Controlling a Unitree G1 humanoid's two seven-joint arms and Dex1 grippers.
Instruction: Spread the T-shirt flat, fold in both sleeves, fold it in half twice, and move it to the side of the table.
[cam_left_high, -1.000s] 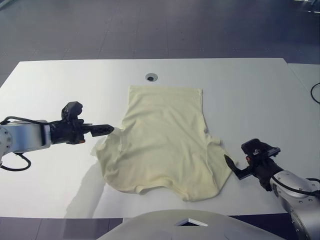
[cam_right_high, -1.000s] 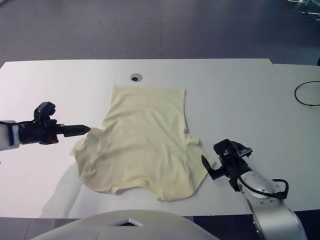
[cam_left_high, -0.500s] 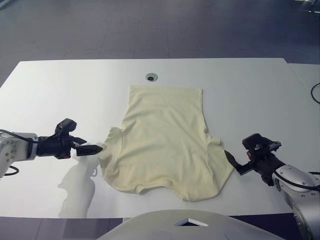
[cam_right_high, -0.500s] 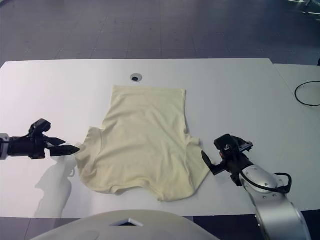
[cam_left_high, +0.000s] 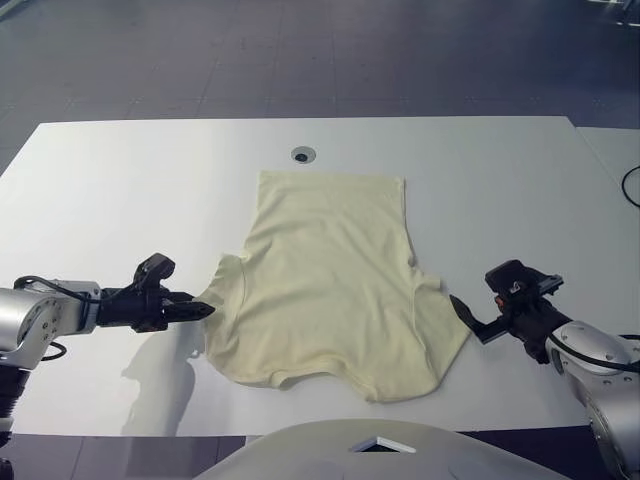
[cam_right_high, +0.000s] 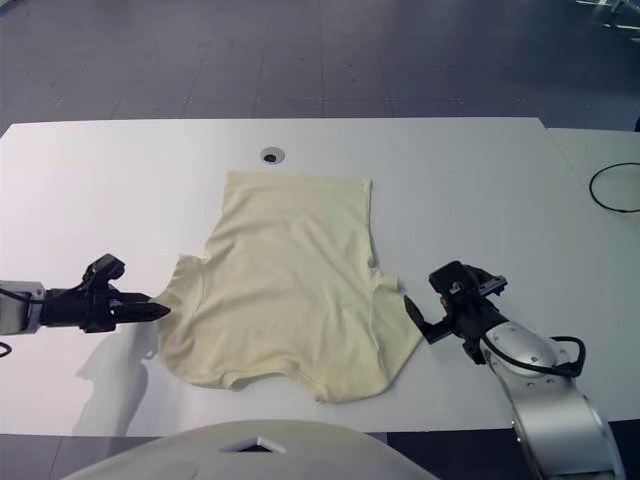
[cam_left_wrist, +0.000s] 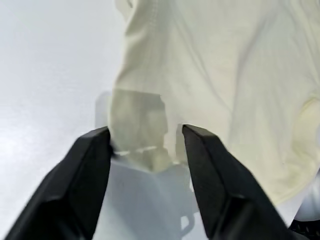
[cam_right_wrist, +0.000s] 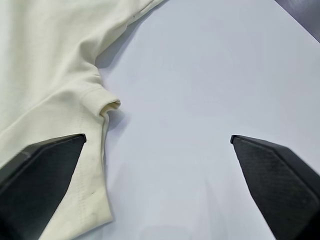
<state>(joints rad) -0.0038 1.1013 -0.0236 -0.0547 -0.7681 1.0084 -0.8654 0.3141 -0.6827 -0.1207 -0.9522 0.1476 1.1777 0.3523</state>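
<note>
Pale yellow T-shirt (cam_left_high: 335, 290) lies mostly flat nr the middle of the white bench (cam_left_high: 120, 180), hem toward the far edge, collar end toward the robot. Hem edge is straight and sits just short of a round grommet hole (cam_left_high: 302, 154) in the bench top. Body of the shirt widens toward the nr side, w/ soft wrinkles across it. L sleeve (cam_left_high: 222, 278) is spread out from the body, nearly flat; R sleeve (cam_left_high: 432, 295) is also spread out, its hem curling up a bit off the bench in the R wrist view (cam_right_wrist: 106, 104).

L end effector (cam_left_high: 197, 310) is low over the bench at the shirt's L edge, pointing at the L sleeve. L wrist view: its fingers (cam_left_wrist: 90, 165) are apart, w/ a small flap of sleeve fabric lying btwn the tips, not pinched.

R end effector (cam_left_high: 464, 310) is at the shirt's R edge, just beside the R sleeve, also low over the bench. R wrist view: fingers (cam_right_wrist: 40, 170) spread wide, one over the fabric edge, the other over bare bench; nothing gripped.

Black cable (cam_right_high: 615, 186) loops on the adjoining surface off the bench's R side, well apart from the shirt. Dark floor (cam_left_high: 300, 50) beyond the far edge.
</note>
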